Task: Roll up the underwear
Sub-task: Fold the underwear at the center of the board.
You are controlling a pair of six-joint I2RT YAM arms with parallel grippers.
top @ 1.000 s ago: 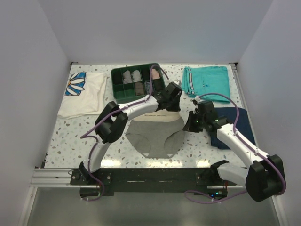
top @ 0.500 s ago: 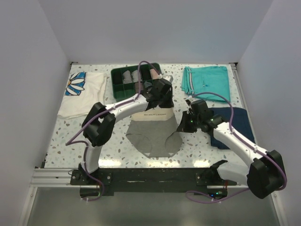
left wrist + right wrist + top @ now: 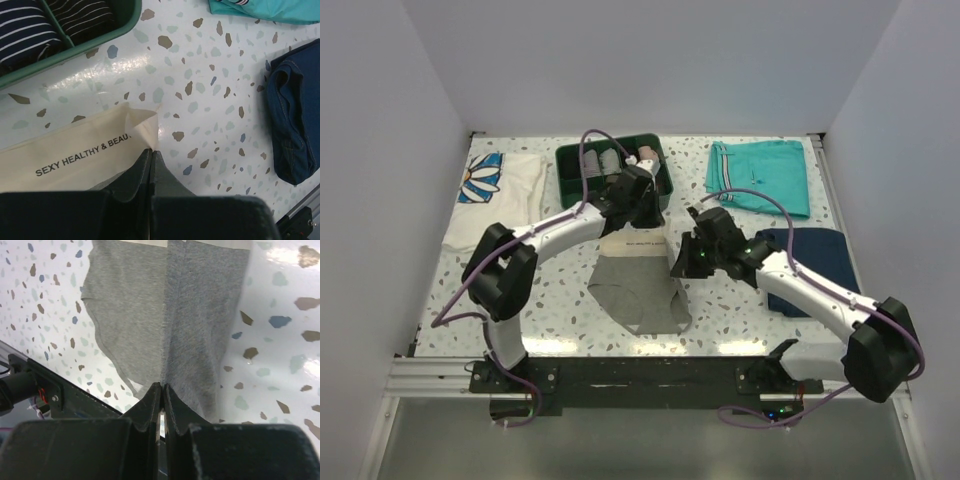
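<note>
- The underwear [image 3: 638, 290] lies only partly flat about mid-desk, on the speckled desk [image 3: 560, 295], just in front of the green tray [image 3: 562, 180].
- It is grey, with a cream waistband [image 3: 75, 150] along its far edge, printed "SEXY HEALTHY & BEAU" as far as I can read it.
- Its right side is held up off the desk and is being carried in toward the middle, not yet laid down. In the right wrist view a ridge runs from the fingertips up toward the waistband.
- The left fingers [image 3: 150, 155] are pressed together and clamped on the right-hand corner of the waistband. That corner is creased and turned over just ahead of the tips.
- The right fingers [image 3: 159, 390] are together too, pinching the grey cloth of the lifted flap on the underwear's right side.
- The tray is split into compartments. Two of them near the left fingers hold a navy striped roll [image 3: 22, 30] and a darker striped roll [image 3: 85, 15].
- Teal shorts [image 3: 760, 175] lie at the far right of the desk.
- A navy folded garment [image 3: 825, 255] lies nearer on the right, beside the right arm and apart from the underwear.
- A white T-shirt with a daisy print [image 3: 500, 200] lies at the far left.
</note>
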